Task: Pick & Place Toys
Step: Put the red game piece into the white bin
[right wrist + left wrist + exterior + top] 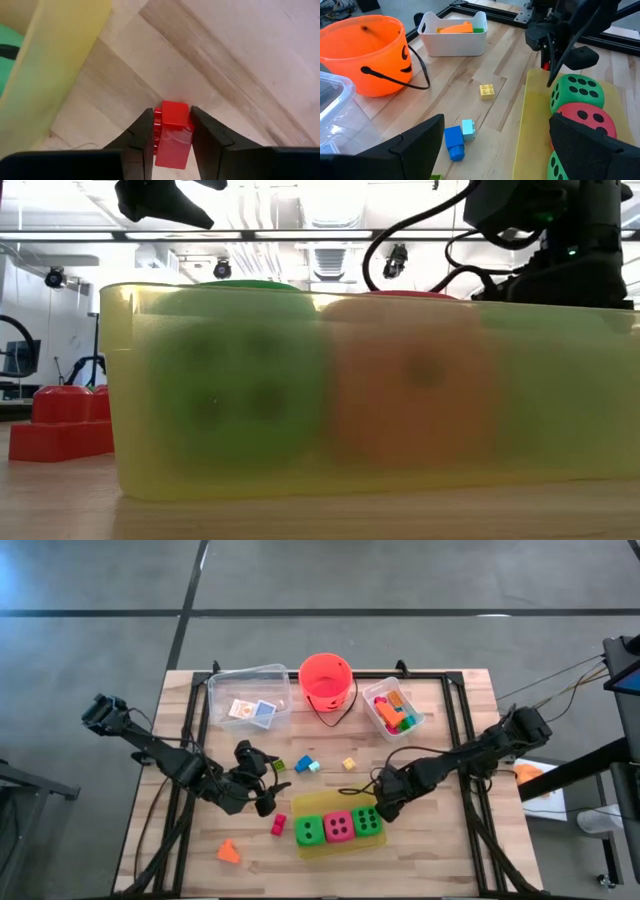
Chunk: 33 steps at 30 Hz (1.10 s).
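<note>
Just off the yellow tray (318,803) at its 2 o'clock corner, right gripper (170,131) jaws clamp a small red brick (172,132) across its studded face and the face opposite, likely light, rigid, slick plastic; left gripper (262,783) waits at 9 o'clock, jaws apart.

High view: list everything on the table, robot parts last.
foam dice: three, two green and one pink, in the tray
yellow tray: one, front middle
bucket: one, orange-red, far middle
clear bin: one, left of the bucket, holds two cards
white bin: one, right of the bucket, holds mixed bricks
loose bricks: green, blue, light blue, yellow, mid-table
red brick: one, left of the tray
orange shape: one, front left
left gripper: open, mid-table
right gripper: shut on another red brick, beside the tray
</note>
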Motion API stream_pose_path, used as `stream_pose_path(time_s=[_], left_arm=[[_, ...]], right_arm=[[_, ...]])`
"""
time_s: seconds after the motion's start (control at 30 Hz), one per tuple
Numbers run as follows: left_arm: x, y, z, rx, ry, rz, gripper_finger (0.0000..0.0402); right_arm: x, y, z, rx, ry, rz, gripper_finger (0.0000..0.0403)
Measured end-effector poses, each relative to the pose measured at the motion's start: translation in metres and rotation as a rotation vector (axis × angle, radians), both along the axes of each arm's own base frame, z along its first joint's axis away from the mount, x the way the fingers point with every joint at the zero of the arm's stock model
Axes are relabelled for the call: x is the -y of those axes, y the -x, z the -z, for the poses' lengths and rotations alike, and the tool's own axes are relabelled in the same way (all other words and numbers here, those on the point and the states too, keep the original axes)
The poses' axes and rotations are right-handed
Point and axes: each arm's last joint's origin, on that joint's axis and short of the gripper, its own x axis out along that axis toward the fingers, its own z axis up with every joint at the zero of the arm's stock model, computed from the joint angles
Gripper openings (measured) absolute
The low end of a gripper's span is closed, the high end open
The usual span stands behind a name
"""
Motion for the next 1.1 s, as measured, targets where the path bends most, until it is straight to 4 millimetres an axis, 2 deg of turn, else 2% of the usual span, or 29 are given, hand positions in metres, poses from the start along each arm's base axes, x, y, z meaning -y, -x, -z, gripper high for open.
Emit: stream_pose_path(time_s=[0.37,0.53,0.7,0.87,0.97,1.1], left_arm=[[0.000,0.000,0.000,0.001,0.001,-0.001,0.0346],[0.000,0.000,0.000,0.000,0.001,-0.001,0.0346],[0.000,0.000,0.000,0.000,0.001,-0.001,0.0346],[0.000,0.000,0.000,0.000,0.001,-0.001,0.0346],[0.000,0.000,0.000,0.000,0.001,-0.001,0.0346],[-0.003,-0.001,-0.002,-0.004,-0.065,-0.007,0.0346]], right_arm=[[0.000,0.001,-0.001,-0.014,0.011,-0.026,0.0088],[0.001,0.001,-0.014,-0.053,0.067,-0.051,0.0088],[0.001,-0.005,-0.044,-0.070,0.140,-0.096,0.0088],[0.005,-0.008,-0.086,-0.063,0.272,-0.133,0.0088],[0.015,-0.009,-0.112,-0.051,0.356,-0.119,0.0088],[0.040,-0.008,-0.139,-0.001,0.408,-0.097,0.0088]])
